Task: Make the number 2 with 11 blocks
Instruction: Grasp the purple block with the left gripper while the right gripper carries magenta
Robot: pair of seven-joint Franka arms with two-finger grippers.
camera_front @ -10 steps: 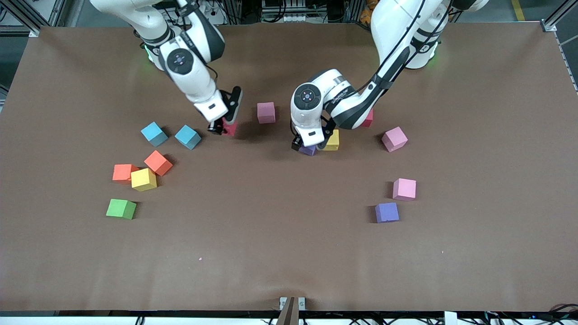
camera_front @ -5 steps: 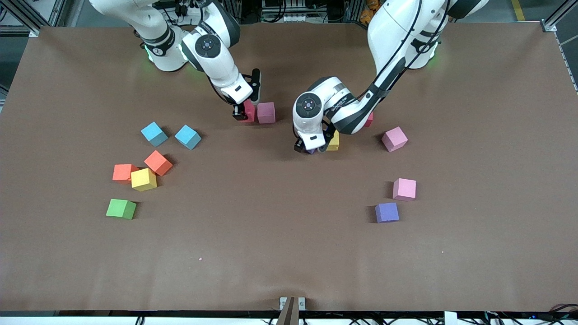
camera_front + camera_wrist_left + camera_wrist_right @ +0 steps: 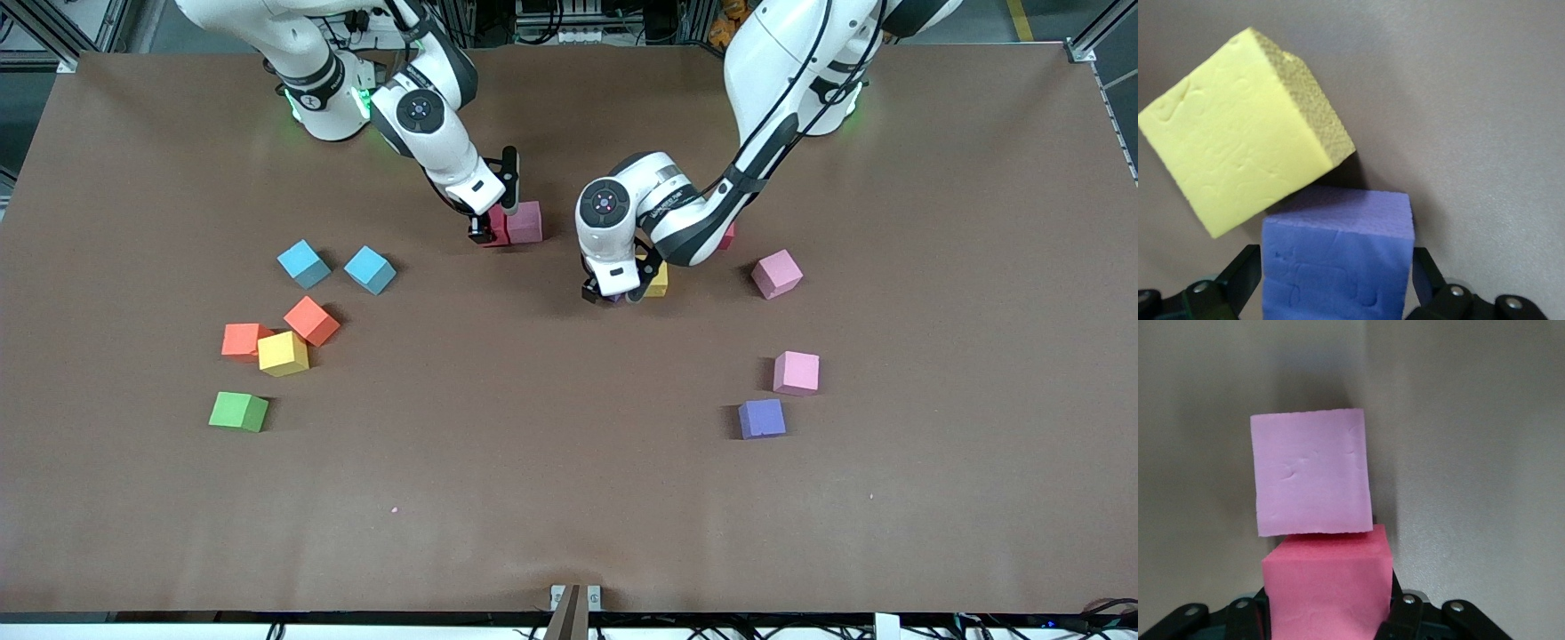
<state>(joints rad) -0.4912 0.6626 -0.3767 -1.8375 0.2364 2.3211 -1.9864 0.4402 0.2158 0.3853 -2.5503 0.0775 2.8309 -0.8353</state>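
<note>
I see two glossy white arms with rounded shells and dark grey joint bands; each wrist carries a black round cap. Black cables run along the left arm's upper link. Green lights glow at both bases. My wrist cameras show black fingers with small silver screws.

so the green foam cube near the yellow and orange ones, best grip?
Come straight down on the small matte green foam cube and pinch two opposite vertical faces. It sits flat and alone, apart from the yellow cube and orange cubes, so every side is free; turn the tool to match its slight rotation.
</note>
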